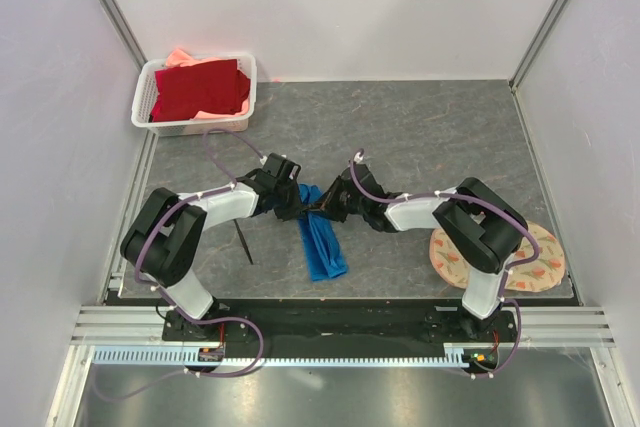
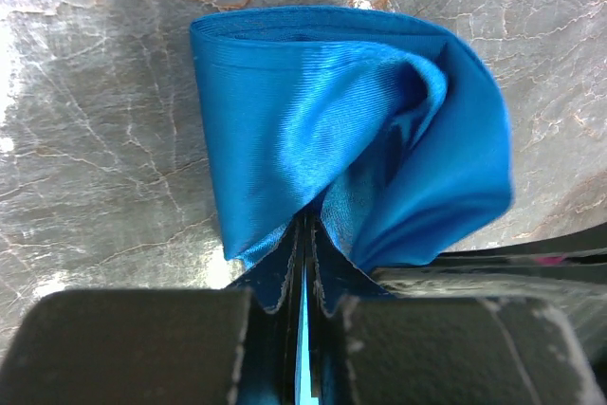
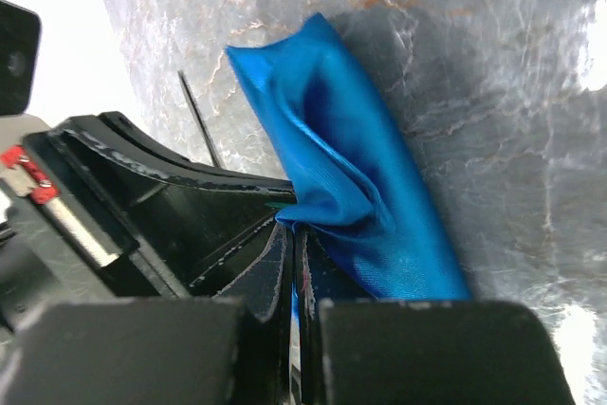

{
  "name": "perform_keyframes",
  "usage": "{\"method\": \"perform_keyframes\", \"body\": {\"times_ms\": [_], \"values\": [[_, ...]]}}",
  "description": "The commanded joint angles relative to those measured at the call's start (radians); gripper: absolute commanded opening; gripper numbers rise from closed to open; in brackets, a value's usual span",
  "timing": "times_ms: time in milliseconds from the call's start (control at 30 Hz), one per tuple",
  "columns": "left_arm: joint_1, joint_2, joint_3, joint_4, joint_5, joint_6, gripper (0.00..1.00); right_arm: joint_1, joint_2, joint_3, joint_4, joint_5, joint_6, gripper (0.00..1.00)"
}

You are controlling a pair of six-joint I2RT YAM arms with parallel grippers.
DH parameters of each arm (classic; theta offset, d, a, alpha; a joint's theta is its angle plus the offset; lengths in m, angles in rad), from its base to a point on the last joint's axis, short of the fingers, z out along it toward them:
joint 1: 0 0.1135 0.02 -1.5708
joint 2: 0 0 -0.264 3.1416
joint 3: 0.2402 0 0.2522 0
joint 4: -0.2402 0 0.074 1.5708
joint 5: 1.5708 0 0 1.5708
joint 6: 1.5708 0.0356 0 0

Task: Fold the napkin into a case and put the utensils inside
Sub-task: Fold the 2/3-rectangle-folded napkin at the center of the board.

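While a white basket (image 1: 190, 128) holding a dark red cloth (image 1: 200, 89) sits at the far left corner of the grey table (image 1: 430, 137), well apart from both arms, a thin black utensil (image 1: 243, 245) lies nearer. It is on the bare surface, just left of the blue napkin (image 1: 322, 247) and not touching it.

The left gripper (image 1: 292, 209) has its jaws pressed together on an edge of the napkin (its wrist view shows the cloth pinched flat between the fingers and billowing beyond them into a loose fold). The napkin is a narrow folded strip near the table's middle, its near end resting on the table.

The right gripper (image 1: 328, 209) meets the left one almost tip to tip. Its jaws are likewise clamped on the cloth's far end.

At the far right, a round peach mat (image 1: 545, 265) lies partly under the right arm.
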Motion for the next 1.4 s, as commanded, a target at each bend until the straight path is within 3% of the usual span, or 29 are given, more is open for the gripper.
{"method": "perform_keyframes", "body": {"times_ms": [0,467,633,800,933,1100,1367], "values": [[-0.003,0.002,-0.011,0.025,0.017,0.000,0.05,0.017,0.045,-0.017,0.101,0.080,0.061,0.00],[-0.001,-0.171,0.006,-0.090,0.006,0.064,0.09,0.015,0.070,-0.026,0.096,0.118,-0.115,0.09],[-0.006,-0.208,-0.023,-0.043,0.165,0.075,0.22,0.017,0.046,0.013,0.025,0.074,-0.198,0.15],[-0.061,-0.273,-0.077,0.025,0.212,0.052,0.35,0.006,0.041,0.023,0.009,0.042,-0.180,0.18],[-0.098,-0.258,-0.095,0.045,0.264,-0.002,0.36,0.008,0.049,0.012,0.049,0.000,-0.127,0.20],[-0.133,-0.235,-0.105,-0.021,0.184,-0.061,0.41,0.008,0.046,0.014,0.049,-0.004,-0.123,0.20],[-0.155,-0.146,-0.100,-0.046,0.157,-0.086,0.40,0.008,0.035,0.006,0.057,-0.015,-0.123,0.20]]}}
